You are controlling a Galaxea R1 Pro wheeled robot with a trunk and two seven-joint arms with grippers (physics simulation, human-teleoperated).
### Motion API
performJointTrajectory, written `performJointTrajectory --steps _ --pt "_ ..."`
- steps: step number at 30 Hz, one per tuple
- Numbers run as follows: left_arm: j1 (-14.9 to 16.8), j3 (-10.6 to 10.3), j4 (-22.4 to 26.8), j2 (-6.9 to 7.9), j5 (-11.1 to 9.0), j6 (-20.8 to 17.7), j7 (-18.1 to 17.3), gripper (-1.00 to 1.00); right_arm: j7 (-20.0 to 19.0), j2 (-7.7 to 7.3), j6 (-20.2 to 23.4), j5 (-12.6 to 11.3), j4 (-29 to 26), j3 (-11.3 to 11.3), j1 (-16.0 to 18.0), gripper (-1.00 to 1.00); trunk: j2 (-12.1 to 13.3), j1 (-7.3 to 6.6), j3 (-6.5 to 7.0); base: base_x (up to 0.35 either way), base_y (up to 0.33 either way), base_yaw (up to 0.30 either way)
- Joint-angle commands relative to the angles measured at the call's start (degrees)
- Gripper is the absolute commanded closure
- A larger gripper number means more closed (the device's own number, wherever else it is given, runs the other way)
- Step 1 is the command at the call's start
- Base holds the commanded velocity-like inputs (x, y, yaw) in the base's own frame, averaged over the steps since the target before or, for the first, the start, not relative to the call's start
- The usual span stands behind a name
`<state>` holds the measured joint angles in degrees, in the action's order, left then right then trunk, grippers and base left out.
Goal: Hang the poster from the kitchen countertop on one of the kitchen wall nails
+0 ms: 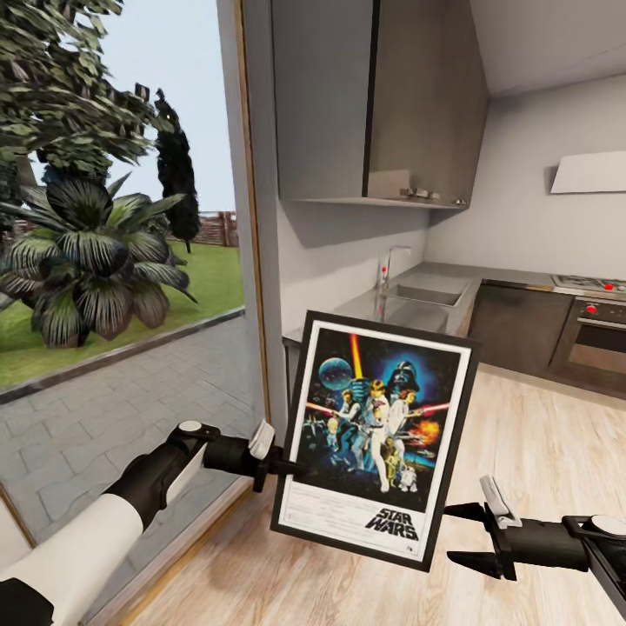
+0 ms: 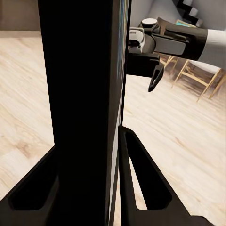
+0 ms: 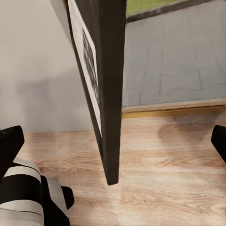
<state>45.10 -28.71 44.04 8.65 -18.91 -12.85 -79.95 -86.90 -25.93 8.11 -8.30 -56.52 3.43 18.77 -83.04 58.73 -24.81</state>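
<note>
- Holding the poster (image 1: pixel 374 439) off the counter (image 1: pixel 396 300), tilted, left pincer (image 1: pixel 280 467) clamped on its left frame edge
- right pincer (image 1: pixel 469 536) spread wide, empty, just beside lower right corner
- likely stiff, light, slick frame; one-edge grip may pivot, support the opposite edge

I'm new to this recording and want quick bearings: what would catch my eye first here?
The Star Wars poster stands out first, held up mid-air in the centre of the head view, its left edge clamped by the left hand. The right hand hangs open just off its lower right corner, not touching it. Behind are the steel countertop with its sink, and a big window onto a garden at left.
</note>
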Motion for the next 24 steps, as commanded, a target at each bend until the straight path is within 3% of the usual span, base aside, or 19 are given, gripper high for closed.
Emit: performJointTrajectory --steps 1,14,24 --pt "0.1 -0.4 0.1 0.07 -0.5 -0.5 0.0 1.0 -0.2 -0.01 0.6 -0.2 0.0 0.0 0.0 -1.0 0.0 0.0 -0.07 0.0 0.0 0.0" --pt "0.1 -0.6 0.5 0.05 -0.6 -0.5 0.0 1.0 -0.1 0.0 0.6 -0.1 0.0 0.0 0.0 -1.0 0.0 0.0 -0.07 0.0 0.0 0.0" --pt "0.1 -0.5 0.6 -1.71 -0.6 -0.5 0.1 1.0 -0.1 0.07 0.5 -0.1 0.0 -0.1 0.0 -1.0 0.0 0.0 -0.07 0.0 0.0 0.0"
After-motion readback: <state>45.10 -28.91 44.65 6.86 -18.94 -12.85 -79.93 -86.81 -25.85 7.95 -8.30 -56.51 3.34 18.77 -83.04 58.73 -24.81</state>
